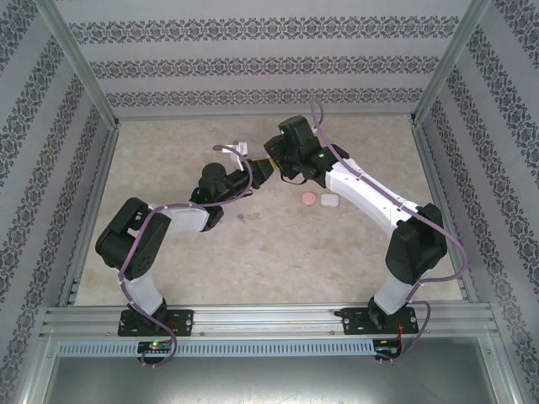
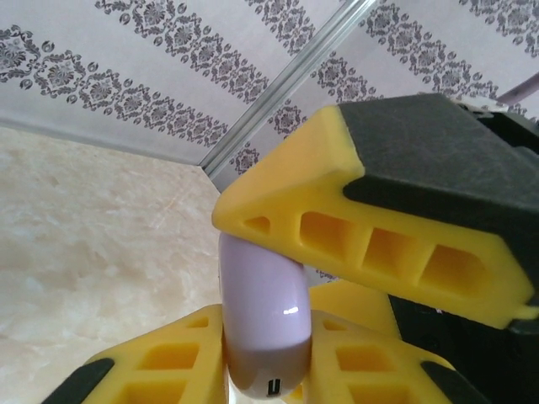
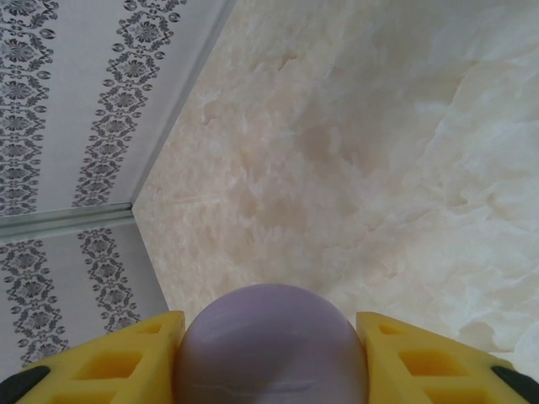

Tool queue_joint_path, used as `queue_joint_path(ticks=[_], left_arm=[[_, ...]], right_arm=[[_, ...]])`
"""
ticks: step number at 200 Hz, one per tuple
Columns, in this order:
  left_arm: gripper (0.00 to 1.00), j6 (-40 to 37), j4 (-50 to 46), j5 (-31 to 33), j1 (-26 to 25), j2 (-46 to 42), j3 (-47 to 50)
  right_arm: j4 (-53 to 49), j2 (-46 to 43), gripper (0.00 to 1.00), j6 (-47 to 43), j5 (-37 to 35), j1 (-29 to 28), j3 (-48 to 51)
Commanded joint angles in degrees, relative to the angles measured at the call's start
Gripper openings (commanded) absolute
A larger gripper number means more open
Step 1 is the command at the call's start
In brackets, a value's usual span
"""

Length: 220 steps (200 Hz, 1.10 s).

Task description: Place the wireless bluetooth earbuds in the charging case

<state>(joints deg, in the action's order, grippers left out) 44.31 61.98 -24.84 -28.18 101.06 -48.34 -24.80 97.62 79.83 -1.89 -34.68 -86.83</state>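
Tabletop is covered w/ a beige marble-look sheet, a bit wrinkled as seen in the right wrist view. It's boxed in on 3 sides by walls papered in grey & white damask stripes. Aluminium posts are set at the back corners. Along the near edge a silver rail is laid across, w/ a perforated strip just below it & a plain grey panel under that.

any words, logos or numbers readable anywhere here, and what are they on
No text can be read in these pictures.
purple case: glossy, with a small dark U-like mark near one end.
pink case and white case: too small to tell any marking.
wallpaper: ornament pattern, not letters.
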Motion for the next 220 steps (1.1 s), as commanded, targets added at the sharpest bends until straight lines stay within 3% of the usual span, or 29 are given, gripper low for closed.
queue_joint_path(ticks=[1, 28, 69, 118, 162, 189, 220], left_arm=[[0.16, 1.38, 6.28, 5.50, 0.32, 0.37, 0.89], [0.00, 1.96, 6.75, 5.17, 0.30, 0.37, 0.50], [0.00, 2.32, 5.04, 3.55, 0.32, 0.36, 0.00], [0.00, 1.45, 2.34, 1.80, 0.39, 0.22, 0.69], [0.00, -1.13, -2.86, -3.01, 1.24, -1.79, 1.03], [0.00, -3.95, -8.02, -9.72, 2.73, -4.03, 0.90], [0.00, -8.21, -16.61, -17.90, 4.64, -6.06, -1.29]], right_arm=[[-2.54, -2.15, 0.34, 1.06, 0.37, -0.82, 1.52], [-1.92, -2.59, 0.34, 1.77, 0.31, -0.76, 2.36], [-1.44, -2.88, 0.36, 1.80, 0.04, -0.30, 2.10], [1.47, -5.18, 0.77, -2.26, 0.14, 2.43, 2.58], [2.62, -13.31, 0.83, -11.48, 0.49, 6.69, 7.67], [6.01, -17.33, 0.84, -20.45, 6.71, 11.73, 14.12], [16.14, -18.85, 0.85, -33.59, 19.81, 16.08, 22.12]])
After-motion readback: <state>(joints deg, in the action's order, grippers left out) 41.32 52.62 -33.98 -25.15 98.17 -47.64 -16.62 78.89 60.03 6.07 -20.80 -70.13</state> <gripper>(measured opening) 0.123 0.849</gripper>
